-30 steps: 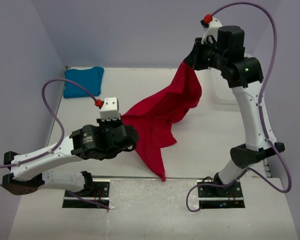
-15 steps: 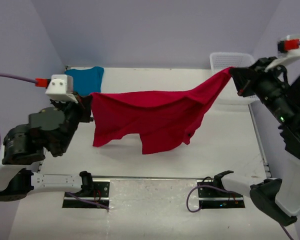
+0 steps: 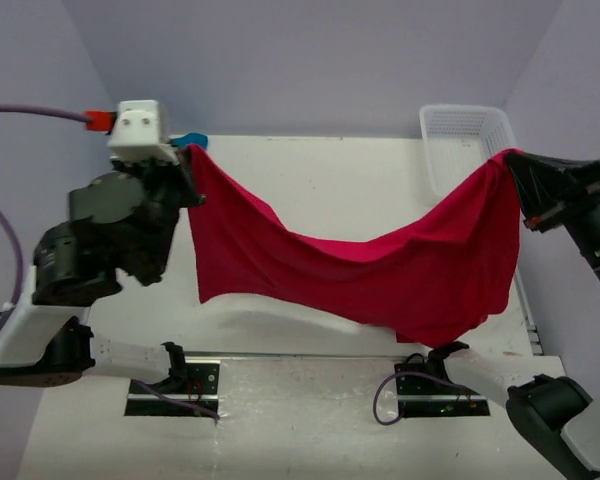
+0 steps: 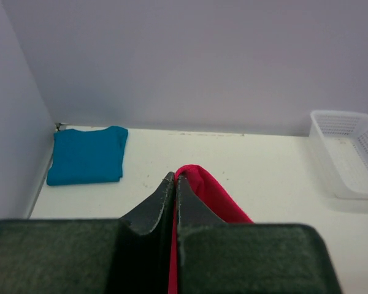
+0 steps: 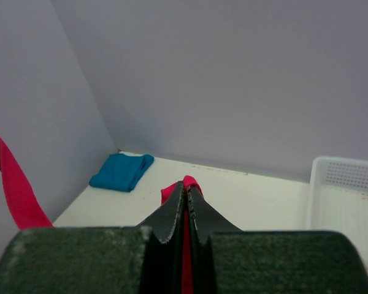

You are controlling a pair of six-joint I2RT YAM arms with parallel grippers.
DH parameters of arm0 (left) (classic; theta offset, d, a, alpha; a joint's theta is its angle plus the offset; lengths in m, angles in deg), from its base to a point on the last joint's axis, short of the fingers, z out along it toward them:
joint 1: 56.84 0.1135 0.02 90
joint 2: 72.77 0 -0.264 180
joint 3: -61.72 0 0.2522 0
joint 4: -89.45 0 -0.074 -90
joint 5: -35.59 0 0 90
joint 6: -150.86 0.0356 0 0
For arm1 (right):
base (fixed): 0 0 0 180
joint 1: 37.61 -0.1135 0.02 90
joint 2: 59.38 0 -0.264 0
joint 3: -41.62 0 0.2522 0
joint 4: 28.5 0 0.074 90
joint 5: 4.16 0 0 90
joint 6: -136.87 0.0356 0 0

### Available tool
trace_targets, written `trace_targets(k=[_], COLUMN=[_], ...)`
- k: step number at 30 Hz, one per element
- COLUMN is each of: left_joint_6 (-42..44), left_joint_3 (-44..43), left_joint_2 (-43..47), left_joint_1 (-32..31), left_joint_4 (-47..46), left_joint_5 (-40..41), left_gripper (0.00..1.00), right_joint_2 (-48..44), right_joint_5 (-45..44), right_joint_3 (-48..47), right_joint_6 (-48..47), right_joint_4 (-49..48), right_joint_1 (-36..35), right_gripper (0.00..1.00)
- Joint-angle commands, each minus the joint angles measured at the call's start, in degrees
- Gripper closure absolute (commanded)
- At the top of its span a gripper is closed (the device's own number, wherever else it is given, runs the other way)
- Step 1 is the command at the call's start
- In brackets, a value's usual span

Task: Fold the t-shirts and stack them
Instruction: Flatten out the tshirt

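Red t-shirt (image 3: 380, 270): hangs sagging above the counter (image 3: 320, 180). Left pincer (image 4: 173, 179) and right pincer (image 5: 185, 185) are each clenched on an upper edge, likely to spread it for folding.
Teal t-shirt (image 4: 86, 156): folded, far-left corner, probably the stack's base.

A white table (image 3: 330, 170) fills the floor of the space, its surface flat and matte. Pale lavender walls (image 3: 310, 60) close it in at the back and on both sides, meeting the tabletop in a thin dark seam along the far edge. A white plastic mesh basket (image 3: 465, 112) stands upright in the far right corner of the table, near the back wall and just beside the right-hand wall, its open top up. Along the near edge lies a grey speckled board (image 3: 310, 430).
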Motion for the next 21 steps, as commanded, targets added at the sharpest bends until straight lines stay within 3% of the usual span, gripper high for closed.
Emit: trace_targets(k=[1, 4, 6, 7, 10, 14, 16, 21], left_joint_6=[2.1, 3.0, 0.5, -0.3, 0.8, 5.5, 6.8, 9.1], left_joint_3=[-3.8, -1.0, 0.9, 2.6, 6.6, 2.5, -4.1, -7.5], left_joint_2=[-9.1, -9.6, -10.4, -10.8, -10.3, -11.7, -14.6, -13.3], left_joint_1=[0.0, 0.6, 5.5, 10.8, 17.8, 30.2, 35.2, 35.3], left_joint_4=[2.6, 0.0, 1.6, 1.8, -2.1, -6.3, -5.0, -4.6], left_joint_5=[6.0, 5.0, 0.4, -2.3, -7.5, -15.7, -17.7, -15.4], left_gripper=[1.0, 1.0, 1.0, 1.0, 1.0, 1.0, 1.0, 1.0], right_joint_2=[6.9, 10.2, 9.7, 9.4, 9.3, 11.5, 12.5, 9.9], right_joint_5=[-2.6, -7.2, -7.9, -9.1, -11.5, -15.5, -16.4, -18.3], right_joint_3=[-1.3, -8.4, -8.0, -7.0, -4.1, -6.0, -8.2, -7.8], right_joint_6=[-1.5, -2.5, -3.0, -3.3, -4.1, -5.9, -6.5, -7.4], right_joint_4=[-0.6, 2.4, 1.4, 0.1, -1.4, -2.0, -1.7, -1.6], right_joint_1=[-0.1, -0.1, -0.1, -0.1, -0.1, 0.0, -0.1, -0.1], right_gripper=[1.0, 1.0, 1.0, 1.0, 1.0, 1.0, 1.0, 1.0])
